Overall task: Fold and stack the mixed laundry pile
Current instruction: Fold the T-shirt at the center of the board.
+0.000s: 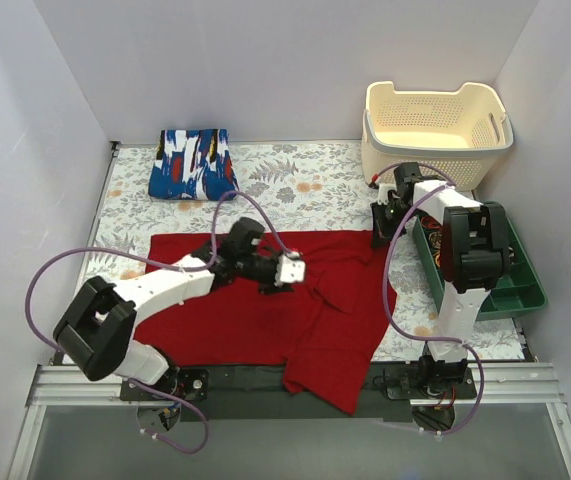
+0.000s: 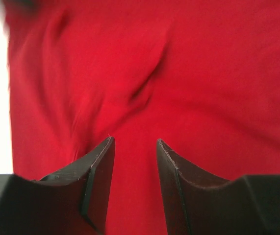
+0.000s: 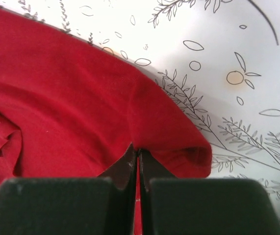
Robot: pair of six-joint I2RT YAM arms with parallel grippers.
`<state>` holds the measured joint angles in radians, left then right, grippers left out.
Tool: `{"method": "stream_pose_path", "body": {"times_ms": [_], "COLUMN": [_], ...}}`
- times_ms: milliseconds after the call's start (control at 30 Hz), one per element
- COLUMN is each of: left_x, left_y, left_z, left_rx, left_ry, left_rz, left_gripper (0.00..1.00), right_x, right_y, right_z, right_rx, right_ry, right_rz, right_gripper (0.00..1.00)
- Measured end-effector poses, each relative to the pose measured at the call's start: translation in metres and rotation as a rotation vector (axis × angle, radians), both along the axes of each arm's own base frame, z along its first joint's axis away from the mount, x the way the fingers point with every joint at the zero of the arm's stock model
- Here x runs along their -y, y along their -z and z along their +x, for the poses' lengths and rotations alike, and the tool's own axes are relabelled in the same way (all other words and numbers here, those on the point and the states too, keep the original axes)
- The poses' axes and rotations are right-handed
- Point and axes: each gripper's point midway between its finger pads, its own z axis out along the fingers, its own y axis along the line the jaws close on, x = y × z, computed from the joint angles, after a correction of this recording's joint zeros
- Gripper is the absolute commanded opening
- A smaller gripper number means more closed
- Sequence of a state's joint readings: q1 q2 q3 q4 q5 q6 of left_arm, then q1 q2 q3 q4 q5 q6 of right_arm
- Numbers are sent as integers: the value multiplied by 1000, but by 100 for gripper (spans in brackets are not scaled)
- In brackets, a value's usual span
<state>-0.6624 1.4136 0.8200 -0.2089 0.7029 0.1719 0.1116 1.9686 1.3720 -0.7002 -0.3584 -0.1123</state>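
Observation:
The plain deep red garment (image 1: 265,315) lies spread over the middle of the table, with its near right corner hanging past the front edge. My left gripper (image 1: 293,271) hovers low over its centre. In the left wrist view this gripper (image 2: 135,143) is open, with only wrinkled red cloth (image 2: 189,73) below the gap. My right gripper (image 1: 379,236) is at the garment's far right corner. In the right wrist view it (image 3: 138,152) is shut on the folded red edge (image 3: 179,147). The blue printed garment (image 1: 193,165) sits folded at the back left.
A cream perforated basket (image 1: 435,128) stands at the back right. A green tray (image 1: 510,285) lies along the right side beneath the right arm. A floral cloth (image 1: 305,185) covers the table. White walls close in the left, back and right.

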Motion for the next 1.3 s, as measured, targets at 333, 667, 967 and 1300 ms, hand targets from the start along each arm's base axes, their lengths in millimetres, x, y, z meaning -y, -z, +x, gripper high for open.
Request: {"method": "stream_pose_path", "body": {"times_ms": [333,667,967,1300], "left_x": [92,115,118,121], "left_y": [36,58,69,69], "left_z": [-30,-25,-28,-32], "left_rx": [164,248,288,296], "left_ry": [228,280,327,352], "left_rz": [-43,-32,-15,-17], "left_gripper": [38,41,44,39], "right_x": [-1,-1,-1,-2], "right_y": [6,6,6,6], "right_z": [-1,0,2,3], "right_rx": [-15,-7,3,6], "right_ry": [-2,-11,-18,-19], "right_rz": [2,8,9,10], "right_gripper": [1,1,1,1]}}
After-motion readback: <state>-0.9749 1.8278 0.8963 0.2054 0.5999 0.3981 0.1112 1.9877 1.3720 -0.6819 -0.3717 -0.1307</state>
